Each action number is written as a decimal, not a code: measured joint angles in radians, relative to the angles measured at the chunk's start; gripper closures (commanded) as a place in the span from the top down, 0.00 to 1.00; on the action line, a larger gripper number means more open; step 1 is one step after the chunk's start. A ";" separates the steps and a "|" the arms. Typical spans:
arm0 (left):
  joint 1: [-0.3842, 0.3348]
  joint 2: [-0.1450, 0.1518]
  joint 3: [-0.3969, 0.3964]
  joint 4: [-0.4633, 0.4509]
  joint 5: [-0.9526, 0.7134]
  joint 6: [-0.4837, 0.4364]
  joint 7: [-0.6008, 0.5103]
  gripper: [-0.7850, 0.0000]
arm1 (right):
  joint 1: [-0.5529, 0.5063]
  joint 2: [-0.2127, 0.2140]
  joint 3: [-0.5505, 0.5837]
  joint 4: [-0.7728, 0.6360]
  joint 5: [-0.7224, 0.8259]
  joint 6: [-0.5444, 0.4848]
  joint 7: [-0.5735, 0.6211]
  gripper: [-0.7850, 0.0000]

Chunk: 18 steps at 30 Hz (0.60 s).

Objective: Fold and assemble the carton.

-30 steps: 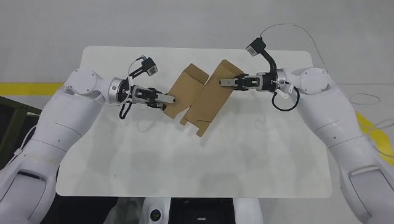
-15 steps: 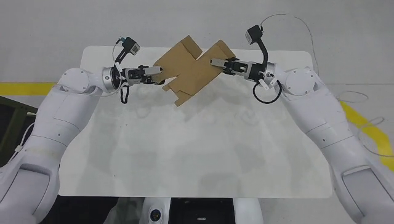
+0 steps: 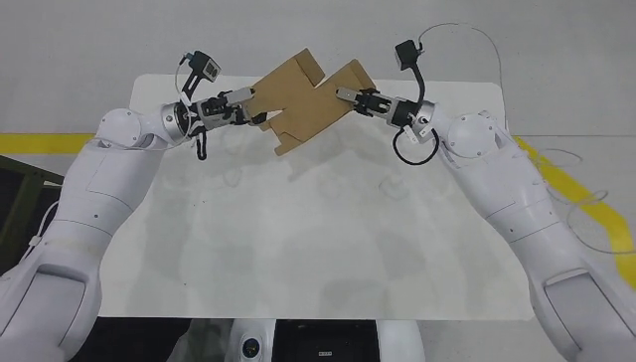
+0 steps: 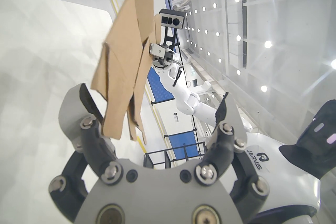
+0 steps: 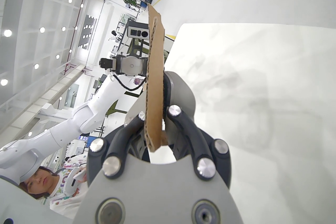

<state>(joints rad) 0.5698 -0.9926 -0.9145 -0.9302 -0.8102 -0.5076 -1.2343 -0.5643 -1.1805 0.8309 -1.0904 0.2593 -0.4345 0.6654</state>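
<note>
One carton (image 3: pixel 303 103), one table (image 3: pixel 298 253), two tools: left tool (image 3: pixel 260 114), right tool (image 3: pixel 344 93).

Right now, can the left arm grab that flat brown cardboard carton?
Probably yes: the left gripper is open at the edge of the carton, nothing between; the right gripper holds it aloft.

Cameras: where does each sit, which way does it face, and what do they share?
Top view: above the arms, looking down on the table; both arms meet at the carton.
Left wrist view: behind the open left hand, facing outward at the carton and the right arm.
Right wrist view: behind the right hand, shut on the carton's edge, facing the left arm.
Shared: all show the carton.
</note>
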 measured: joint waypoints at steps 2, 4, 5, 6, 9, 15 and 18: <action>0.003 0.002 -0.013 -0.005 -0.009 0.013 -0.025 1.00 | -0.003 -0.001 0.003 0.003 -0.010 0.002 -0.006 0.00; 0.008 0.006 -0.029 -0.018 -0.019 0.022 -0.056 1.00 | -0.008 -0.004 0.005 0.005 -0.017 0.004 -0.009 0.00; 0.011 0.008 -0.036 -0.026 -0.025 0.026 -0.074 1.00 | -0.010 -0.005 0.006 0.006 -0.021 0.005 -0.009 0.00; 0.015 0.010 -0.045 -0.035 -0.034 0.032 -0.099 1.00 | -0.012 -0.006 0.006 0.008 -0.025 0.006 -0.011 0.00; 0.024 0.015 -0.067 -0.049 -0.045 0.059 -0.139 1.00 | -0.017 -0.010 0.009 0.012 -0.032 0.007 -0.013 0.00; 0.028 0.013 -0.084 -0.047 -0.038 0.092 -0.118 1.00 | -0.019 -0.019 0.010 0.007 -0.043 0.003 -0.010 0.00; 0.022 0.006 -0.080 -0.039 -0.038 0.110 -0.110 1.00 | -0.018 -0.024 0.011 0.008 -0.045 -0.006 -0.009 0.00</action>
<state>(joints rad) 0.5913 -0.9865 -0.9947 -0.9694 -0.8486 -0.3972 -1.3444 -0.5824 -1.2044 0.8419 -1.0824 0.2147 -0.4404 0.6566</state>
